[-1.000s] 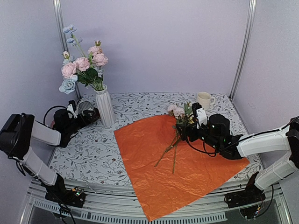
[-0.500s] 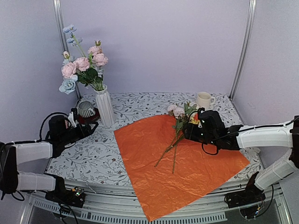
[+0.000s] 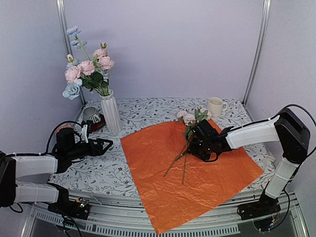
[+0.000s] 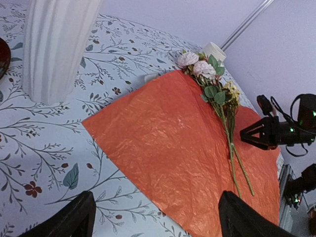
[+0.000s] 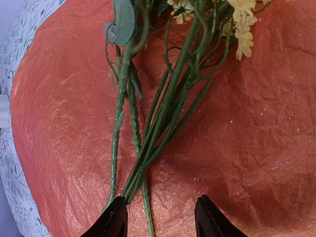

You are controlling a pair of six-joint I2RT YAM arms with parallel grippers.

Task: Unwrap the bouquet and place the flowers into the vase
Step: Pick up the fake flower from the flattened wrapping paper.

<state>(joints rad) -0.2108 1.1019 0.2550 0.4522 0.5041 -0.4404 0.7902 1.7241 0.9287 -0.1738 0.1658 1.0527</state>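
jaws of the right gripper (image 5: 160, 205) have half closed astride the stems of the flowers (image 5: 165, 108) lying on the paper (image 5: 256, 148), so a pickup looks near; left gripper (image 4: 158, 215), spread and empty, is in front of the vase (image 4: 59, 44).

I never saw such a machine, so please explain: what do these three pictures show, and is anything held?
Two robot arms stand at a table, each with a two-finger gripper. One picture looks down from above and behind; the other two come from wrist cameras. On the table: a white vase with flowers, a mug, a striped cup, and an orange paper with loose flowers lying on it. The right gripper is open over their stems; the left gripper is open. Nothing is held.
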